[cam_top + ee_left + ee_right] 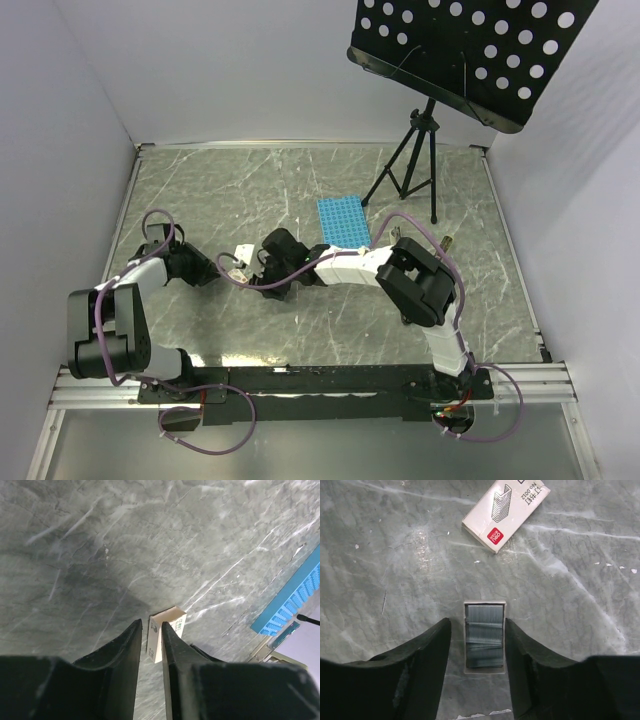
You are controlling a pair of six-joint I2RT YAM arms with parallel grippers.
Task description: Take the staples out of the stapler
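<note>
Stapler is the one thing no view shows. Which way it lies from either gripper, how its long axis runs, where it points and which arm is nearer cannot be told. It may be hidden beneath the arms where they meet, left of the table's (200,190) middle and toward its near edge.

Right gripper (479,625) is open and empty. Its fingers (420,650) straddle a shallow tray of staples (484,637) that lies flat, long axis in line with the fingers. One finger is right at the tray's edge, the other a little apart. Beyond the tray a small box (506,511) lies askew.

Left gripper (151,626) is narrowly parted and holds nothing, its tips just over that box's near end. Blue rack (342,222) lies farther off, toward the far edge.
</note>
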